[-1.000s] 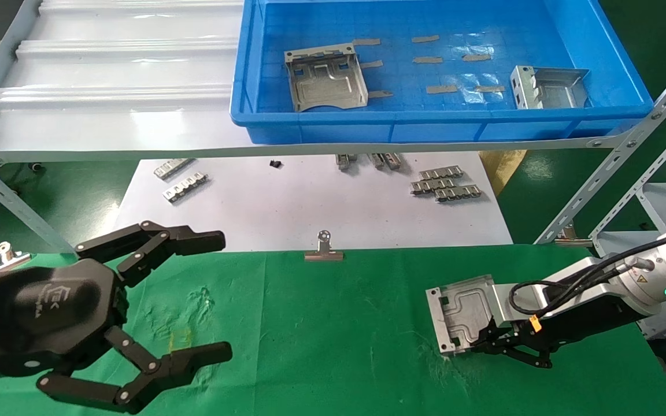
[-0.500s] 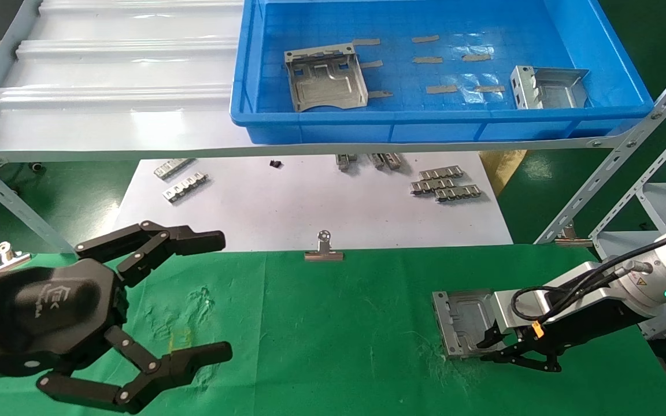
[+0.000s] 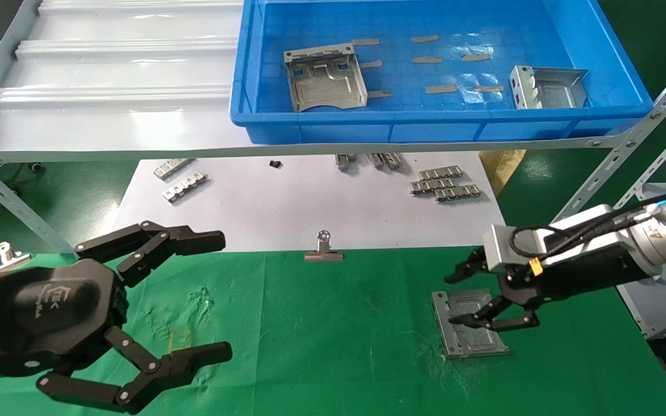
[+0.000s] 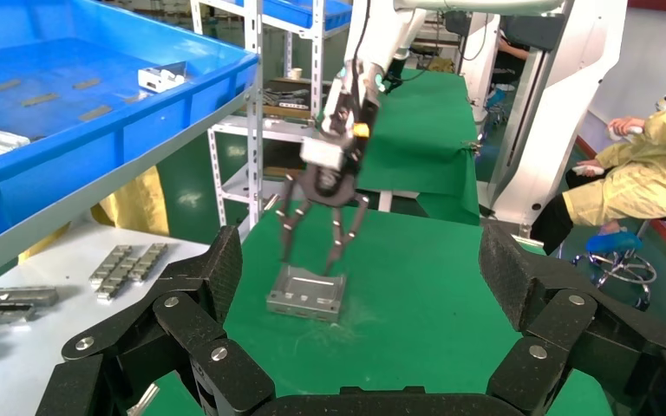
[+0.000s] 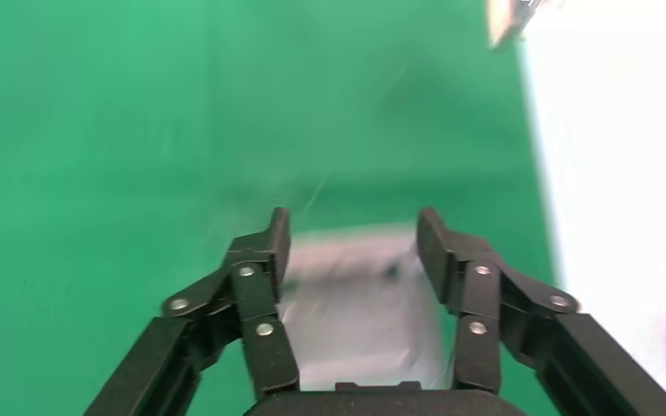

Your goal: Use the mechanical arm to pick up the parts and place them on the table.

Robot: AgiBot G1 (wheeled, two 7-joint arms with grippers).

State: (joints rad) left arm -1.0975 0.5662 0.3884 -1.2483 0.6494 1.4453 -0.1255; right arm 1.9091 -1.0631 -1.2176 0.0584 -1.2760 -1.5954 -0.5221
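A silver stamped sheet-metal part [image 3: 467, 323] with bent-up edges lies flat on the wrinkled green cloth of the table [image 3: 321, 323], toward the table's right edge and about midway between its front and back edges. The right gripper [image 3: 460, 297], a black multi-link claw on the white-shelled mechanical arm [image 3: 645, 245], hangs just above the part with its fingers [image 3: 469, 319] spread apart and nothing between them; the left wrist view shows clear air between the fingertips and the metal. The left gripper [image 3: 208, 294], also black and marked with a white logo, sits over the table's front left corner, its fingers wide apart and empty. Two more silver stamped plates rest in the blue plastic bin [image 3: 402, 124] on the white ribbed shelf [image 3: 107, 75]: one [image 3: 324, 78] near the bin's left wall, the other [image 3: 547, 86] toward its right wall. Small toothed silver strips [image 3: 443, 184] lie on the white paper sheet [image 3: 287, 208] beyond the table's back edge.
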